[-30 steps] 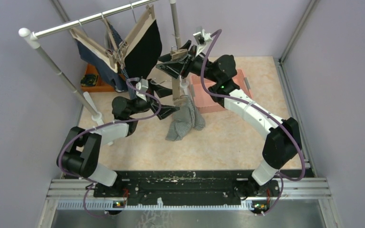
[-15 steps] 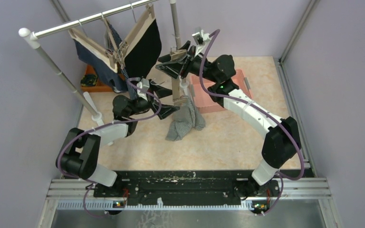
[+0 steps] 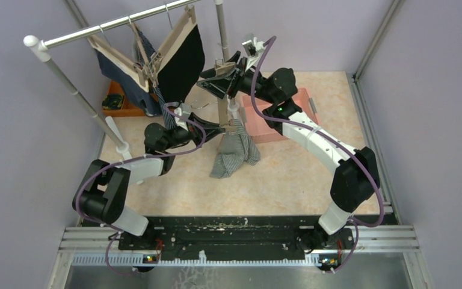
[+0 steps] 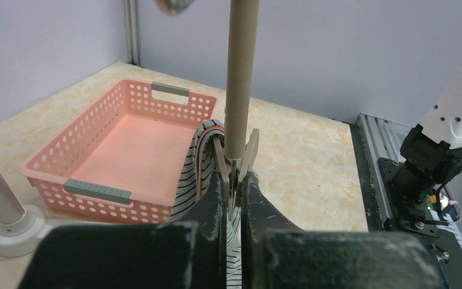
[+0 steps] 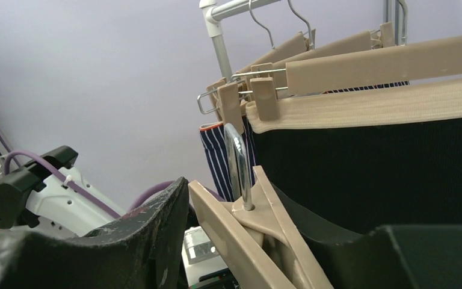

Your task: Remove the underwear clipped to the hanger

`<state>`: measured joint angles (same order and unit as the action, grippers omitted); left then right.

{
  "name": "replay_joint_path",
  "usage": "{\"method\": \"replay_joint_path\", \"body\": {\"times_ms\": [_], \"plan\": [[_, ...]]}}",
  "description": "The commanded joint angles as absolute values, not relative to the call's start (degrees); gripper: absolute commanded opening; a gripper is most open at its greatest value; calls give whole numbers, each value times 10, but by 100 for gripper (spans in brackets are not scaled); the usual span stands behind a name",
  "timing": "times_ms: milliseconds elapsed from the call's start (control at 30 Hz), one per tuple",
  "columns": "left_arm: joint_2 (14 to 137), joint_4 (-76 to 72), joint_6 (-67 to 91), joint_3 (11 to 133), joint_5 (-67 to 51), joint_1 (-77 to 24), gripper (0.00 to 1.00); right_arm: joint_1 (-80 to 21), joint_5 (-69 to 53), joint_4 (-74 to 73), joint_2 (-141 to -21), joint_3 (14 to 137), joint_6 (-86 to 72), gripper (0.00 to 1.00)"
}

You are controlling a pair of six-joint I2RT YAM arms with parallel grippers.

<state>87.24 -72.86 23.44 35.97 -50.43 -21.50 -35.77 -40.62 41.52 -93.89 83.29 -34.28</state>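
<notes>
Beside pink plastic basket (image 4: 135, 144), left gripper (image 4: 233, 180) and right gripper (image 5: 246, 205) clamp beige wooden hanger (image 5: 277, 238); limp striped underwear (image 3: 233, 153) should take a top-edge pinch.

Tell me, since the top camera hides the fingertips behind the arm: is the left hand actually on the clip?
Observer: Yes. The left wrist view shows the left hand pinching the clip at the end of the hanger.
Operator: Is cloth in it?
Observer: Striped underwear hangs at that clip.
Operator: And the right hand?
Observer: Its wrist view shows the right hand gripping the clip at the hanger's other end.
</notes>
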Motion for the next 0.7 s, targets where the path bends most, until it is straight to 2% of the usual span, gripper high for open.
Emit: {"method": "replay_joint_path", "body": {"times_ms": [0,67,200,500,567,667], "plan": [[841,-726,233,354,-462,-215,0,-364,-404,448,-937,866,-344,0],[801,-670,208,357,-439,-214,0,-364,-402,448,-937,865,-344,0],[716,-461,91,393,-400,-213,0,-364,-401,453,-938,863,-346,0],[627,-20,-12,629,-350,-207,0,-364,-425,455,-942,868,-360,0],[624,32,-25,668,-339,-207,0,-364,-442,448,-966,874,-365,0],[607,29,-29,666,-338,-207,0,-366,-457,446,-974,876,-374,0]]}}
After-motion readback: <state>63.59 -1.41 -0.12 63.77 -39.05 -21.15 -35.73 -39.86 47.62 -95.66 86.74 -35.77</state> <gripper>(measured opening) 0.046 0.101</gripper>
